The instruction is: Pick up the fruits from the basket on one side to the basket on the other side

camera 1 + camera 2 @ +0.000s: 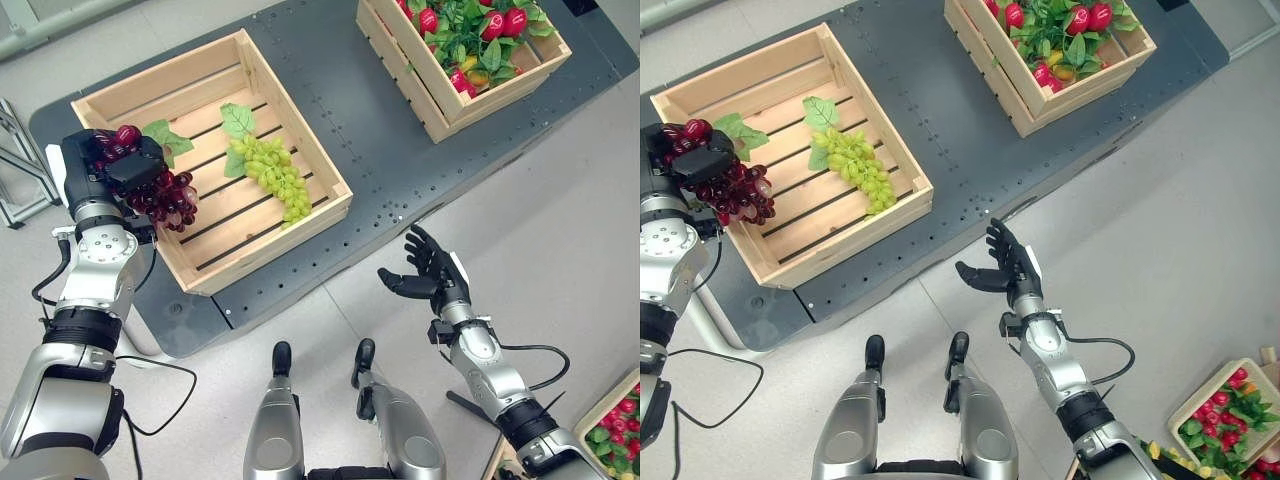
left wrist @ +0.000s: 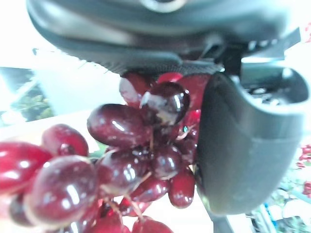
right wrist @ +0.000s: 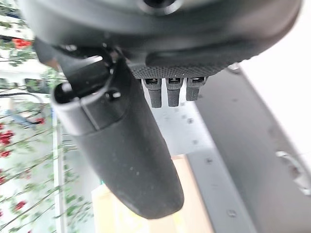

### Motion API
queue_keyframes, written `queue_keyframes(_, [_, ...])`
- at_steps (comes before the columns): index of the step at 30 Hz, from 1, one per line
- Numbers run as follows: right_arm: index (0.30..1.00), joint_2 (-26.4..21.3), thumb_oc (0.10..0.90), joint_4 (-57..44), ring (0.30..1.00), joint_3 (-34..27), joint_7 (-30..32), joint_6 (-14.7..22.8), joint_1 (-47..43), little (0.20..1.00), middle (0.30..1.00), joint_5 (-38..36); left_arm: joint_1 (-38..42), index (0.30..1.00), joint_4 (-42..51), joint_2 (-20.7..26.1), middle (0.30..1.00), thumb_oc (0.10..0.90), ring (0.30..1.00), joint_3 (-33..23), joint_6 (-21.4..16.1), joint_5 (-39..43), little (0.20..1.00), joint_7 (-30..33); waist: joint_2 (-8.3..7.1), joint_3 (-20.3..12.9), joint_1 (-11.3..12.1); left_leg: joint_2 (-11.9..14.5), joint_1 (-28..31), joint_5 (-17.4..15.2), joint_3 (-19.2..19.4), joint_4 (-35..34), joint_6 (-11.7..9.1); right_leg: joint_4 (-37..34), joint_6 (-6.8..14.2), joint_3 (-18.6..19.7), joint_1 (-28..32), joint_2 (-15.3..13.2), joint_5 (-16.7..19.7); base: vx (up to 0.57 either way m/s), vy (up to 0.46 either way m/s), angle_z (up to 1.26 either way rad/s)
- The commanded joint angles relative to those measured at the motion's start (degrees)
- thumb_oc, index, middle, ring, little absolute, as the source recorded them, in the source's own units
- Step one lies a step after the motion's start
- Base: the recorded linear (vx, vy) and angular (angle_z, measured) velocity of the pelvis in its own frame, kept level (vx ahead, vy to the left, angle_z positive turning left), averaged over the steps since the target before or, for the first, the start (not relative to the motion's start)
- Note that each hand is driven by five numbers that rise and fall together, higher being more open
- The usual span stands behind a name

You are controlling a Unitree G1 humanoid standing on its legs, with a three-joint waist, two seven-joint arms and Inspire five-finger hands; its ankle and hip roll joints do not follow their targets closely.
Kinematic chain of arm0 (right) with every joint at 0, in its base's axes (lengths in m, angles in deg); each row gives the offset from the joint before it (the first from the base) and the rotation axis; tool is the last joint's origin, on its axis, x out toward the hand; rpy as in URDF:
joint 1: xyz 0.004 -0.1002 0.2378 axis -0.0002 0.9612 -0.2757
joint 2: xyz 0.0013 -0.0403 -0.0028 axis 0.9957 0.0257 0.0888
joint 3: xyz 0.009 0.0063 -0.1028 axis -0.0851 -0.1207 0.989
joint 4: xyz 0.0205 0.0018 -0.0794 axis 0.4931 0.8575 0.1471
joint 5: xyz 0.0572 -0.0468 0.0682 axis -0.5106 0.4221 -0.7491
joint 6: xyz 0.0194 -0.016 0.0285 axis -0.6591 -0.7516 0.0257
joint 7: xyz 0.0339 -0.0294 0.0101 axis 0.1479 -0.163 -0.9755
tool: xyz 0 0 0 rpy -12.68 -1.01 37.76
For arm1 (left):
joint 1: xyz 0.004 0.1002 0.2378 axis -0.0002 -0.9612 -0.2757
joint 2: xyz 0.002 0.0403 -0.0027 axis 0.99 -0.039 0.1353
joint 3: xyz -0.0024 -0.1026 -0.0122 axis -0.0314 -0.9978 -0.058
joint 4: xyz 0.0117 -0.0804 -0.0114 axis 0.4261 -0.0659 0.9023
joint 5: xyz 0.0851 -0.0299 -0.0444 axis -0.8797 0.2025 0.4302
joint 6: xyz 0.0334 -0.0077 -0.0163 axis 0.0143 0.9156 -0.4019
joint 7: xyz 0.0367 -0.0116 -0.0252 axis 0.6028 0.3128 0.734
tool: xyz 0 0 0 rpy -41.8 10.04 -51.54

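My left hand (image 1: 108, 165) is shut on a bunch of dark red grapes (image 1: 165, 196), holding it over the left rim of the near wooden crate (image 1: 205, 283). The same bunch of red grapes (image 2: 121, 165) hangs between the thumb and the fingers of the left hand (image 2: 243, 141) in the left wrist view. A bunch of green grapes (image 1: 272, 176) with leaves lies on the slats inside that crate. The far wooden crate (image 1: 440, 108) at the back right holds several red fruits (image 1: 502, 24) among green leaves. My right hand (image 1: 430, 272) hangs open and empty over the floor, off the table's near edge.
Both crates stand on a dark grey table (image 1: 340, 130) with rows of holes. Another crate of red fruits and leaves (image 1: 1230, 418) sits on the floor at the lower right. A metal frame (image 1: 20, 160) stands left of the table.
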Motion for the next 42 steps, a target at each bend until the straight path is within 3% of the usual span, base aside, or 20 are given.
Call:
queue_keyframes(1, [0.9,-4.8,0.8,-6.7,0.9,-1.2,-4.9,2.4,1.6,0.9,0.9,2.4,2.5,0.3,4.5,-1.0,0.3,0.4,0.3,-3.7,-11.0,-3.6,0.3,3.3,5.18,-11.1,-1.3,-2.9,-0.3,-3.2,0.4,1.3,3.4,1.7,0.1,1.0,2.7,-2.8,-3.5,0.06,0.009,-0.05])
queue_keyframes(7, [0.9,-5.8,0.8,-12.5,0.9,0.5,-10.5,-0.8,-0.7,0.9,0.9,1.2,3.0,0.3,6.4,-1.4,0.3,0.4,0.3,-2.8,-10.4,-7.4,0.3,2.5,6.05,-13.2,-1.7,-3.0,1.6,-3.3,0.1,0.1,3.2,0.5,-0.1,1.1,4.6,-2.9,-3.6,0.05,-0.015,-0.06])
queue_keyframes(13, [0.9,-7.9,0.8,-17.9,0.9,2.0,-15.2,-7.8,-4.7,0.9,0.9,-3.9,4.9,0.3,6.3,0.9,0.3,0.4,0.3,0.8,-9.5,-8.9,0.3,-3.6,6.54,-16.4,-1.6,-3.0,4.2,-2.6,0.1,-2.2,2.6,-2.0,0.4,0.8,7.4,-3.1,-2.5,0.05,-0.052,0.0])
queue_keyframes(19, [0.9,-6.8,0.8,-18.7,0.9,3.9,-17.0,-13.8,-8.8,0.9,0.9,-8.0,7.9,0.3,6.1,1.6,0.3,0.4,0.3,4.4,-8.0,-9.0,0.3,-7.6,6.91,-19.9,-1.1,-3.0,6.3,-2.0,-0.2,-4.2,2.2,-4.6,0.6,0.8,9.8,-3.0,-1.3,0.07,-0.05,0.03])
queue_keyframes(24, [0.9,-5.7,0.8,-17.3,0.9,7.2,-12.8,-17.2,-15.3,0.9,0.9,-10.3,12.8,0.3,6.1,2.3,0.3,0.4,0.3,10.1,-5.3,-9.0,0.3,-11.8,7.26,-23.2,-0.1,-3.1,8.0,-1.2,-0.9,-6.3,1.7,-7.1,0.9,0.5,11.9,-2.8,-0.3,0.06,-0.065,0.06])
queue_keyframes(28, [0.9,-2.9,0.8,-14.7,0.9,9.7,-9.9,-21.1,-22.4,0.9,0.9,-11.9,16.7,0.3,5.9,2.0,0.3,0.4,0.3,14.2,-6.4,-9.8,0.3,-13.7,7.47,-25.0,0.8,-3.3,8.2,-1.2,-1.9,-6.5,1.6,-7.1,0.7,0.3,12.3,-2.6,-0.5,0.03,-0.063,0.05])
queue_keyframes(33, [0.9,-0.6,0.8,-10.3,0.9,12.7,-7.6,-23.1,-27.8,0.9,0.9,-14.7,21.7,0.3,5.0,1.6,0.3,0.4,0.3,18.4,-8.7,-8.3,0.3,-15.7,7.47,-26.8,1.7,-3.3,7.8,-1.2,-2.8,-6.5,1.4,-7.1,0.7,-0.6,12.6,-2.5,-0.7,0.0,-0.063,0.09])
queue_keyframes(35, [0.9,1.1,0.8,-7.7,0.9,13.1,-8.0,-24.0,-28.9,0.9,0.9,-21.5,22.9,0.3,5.5,1.2,0.3,0.4,0.3,19.3,-8.7,-7.7,0.3,-16.5,7.44,-27.5,2.1,-3.2,7.7,-1.1,-3.2,-6.5,1.3,-7.1,0.6,-1.0,12.7,-2.5,-0.9,-0.01,-0.053,0.04])
queue_keyframes(38, [0.9,2.4,0.8,-4.6,0.9,13.3,-5.7,-23.5,-30.5,0.9,0.9,-16.3,23.9,0.3,5.9,0.4,0.3,0.4,0.3,20.2,-8.4,-6.5,0.3,-17.5,7.32,-28.2,2.4,-3.1,7.8,-1.2,-3.5,-6.5,1.2,-7.1,0.5,-1.3,12.9,-2.4,-1.1,-0.02,-0.035,0.09])
queue_keyframes(42, [0.9,3.8,0.8,0.2,0.9,14.4,-4.3,-25.3,-35.2,0.9,0.9,-16.3,25.6,0.3,7.5,-1.6,0.3,0.4,0.3,21.4,-6.4,-5.9,0.3,-17.6,7.27,-29.2,3.0,-2.9,7.8,-1.1,-3.8,-6.5,1.1,-7.1,0.3,-1.7,13.0,-2.4,-1.3,-0.02,-0.016,0.06])
